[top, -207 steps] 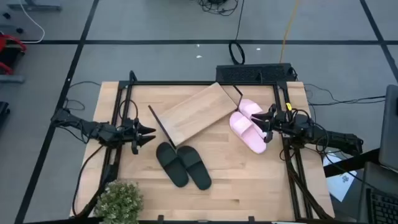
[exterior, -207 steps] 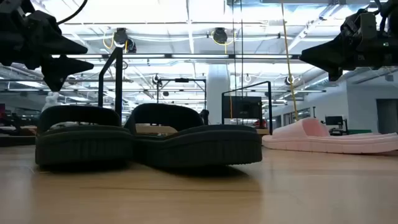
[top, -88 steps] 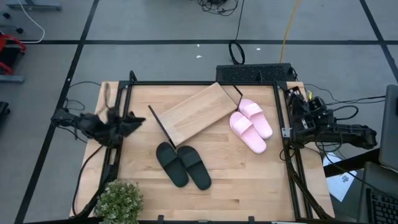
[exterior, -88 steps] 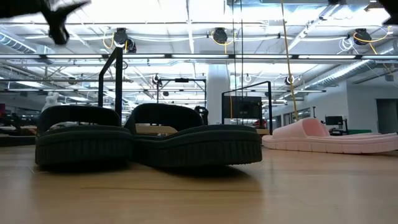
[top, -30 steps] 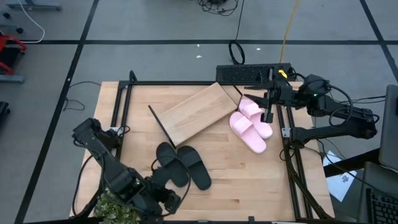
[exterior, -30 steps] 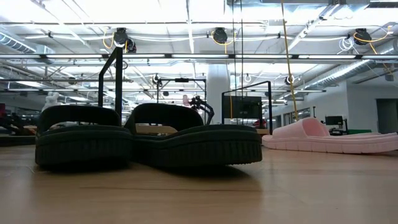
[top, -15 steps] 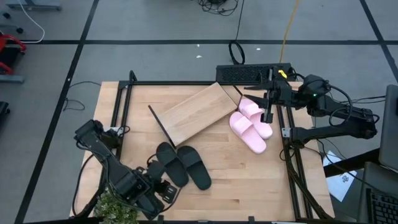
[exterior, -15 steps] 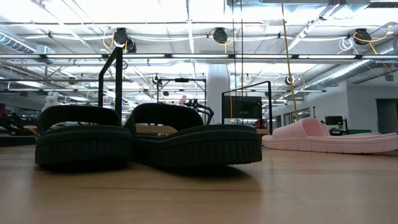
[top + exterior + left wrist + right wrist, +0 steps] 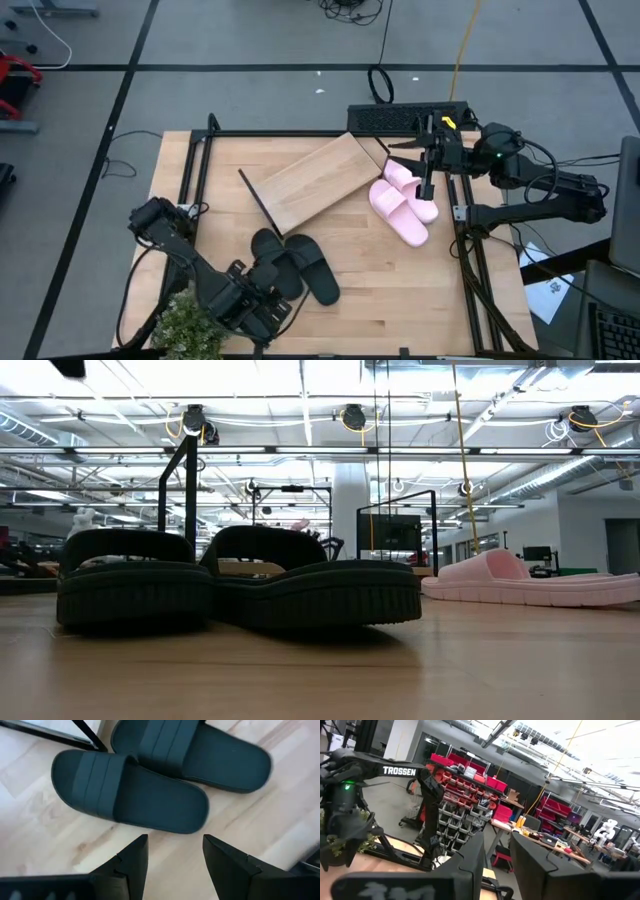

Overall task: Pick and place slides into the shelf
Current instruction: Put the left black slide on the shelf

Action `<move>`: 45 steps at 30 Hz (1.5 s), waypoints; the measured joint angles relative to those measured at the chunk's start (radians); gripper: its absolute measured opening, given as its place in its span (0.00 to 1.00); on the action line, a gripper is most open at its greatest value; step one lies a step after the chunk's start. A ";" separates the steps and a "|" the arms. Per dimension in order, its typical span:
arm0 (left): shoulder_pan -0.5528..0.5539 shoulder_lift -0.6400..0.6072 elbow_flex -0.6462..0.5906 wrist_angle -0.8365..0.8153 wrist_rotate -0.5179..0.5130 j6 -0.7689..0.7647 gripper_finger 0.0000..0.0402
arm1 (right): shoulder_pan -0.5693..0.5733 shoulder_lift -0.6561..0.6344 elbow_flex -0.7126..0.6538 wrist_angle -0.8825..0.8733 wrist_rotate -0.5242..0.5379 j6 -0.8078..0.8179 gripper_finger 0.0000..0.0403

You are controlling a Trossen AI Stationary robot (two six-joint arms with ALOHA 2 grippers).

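Two black slides (image 9: 295,265) lie side by side, soles down, on the table near its middle; the low view shows them close up (image 9: 240,585). Two pink slides (image 9: 403,200) lie to the right of the shelf (image 9: 310,180), a slanted wooden board in a black wire frame. My left gripper (image 9: 262,285) hangs open just above the near left of the black pair, pointing steeply down; the nearer black slide (image 9: 130,792) lies ahead of its fingers (image 9: 172,845). My right gripper (image 9: 428,172) is raised over the pink slides, open, holding nothing (image 9: 497,850).
A potted plant (image 9: 190,325) stands at the table's near left corner, close under my left arm. Black frame rails (image 9: 190,190) run along both sides of the table. A black box (image 9: 410,118) sits at the far edge. Bare wood (image 9: 400,290) lies near right.
My left gripper has moved toward the black slides, tipping to point more steeply down and rolling a little; its fingers have stayed open. The slides and the shelf have not moved.
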 joint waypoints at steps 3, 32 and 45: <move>0.013 0.030 -0.001 -0.001 -0.003 0.011 0.46 | 0.000 0.000 0.000 0.000 0.000 -0.001 0.21; 0.031 0.139 -0.001 -0.130 0.025 -0.101 0.46 | 0.000 0.000 0.000 -0.037 0.001 -0.002 0.21; 0.075 0.138 -0.001 -0.151 0.031 -0.129 0.46 | -0.001 0.000 -0.055 -0.104 0.221 -0.096 0.21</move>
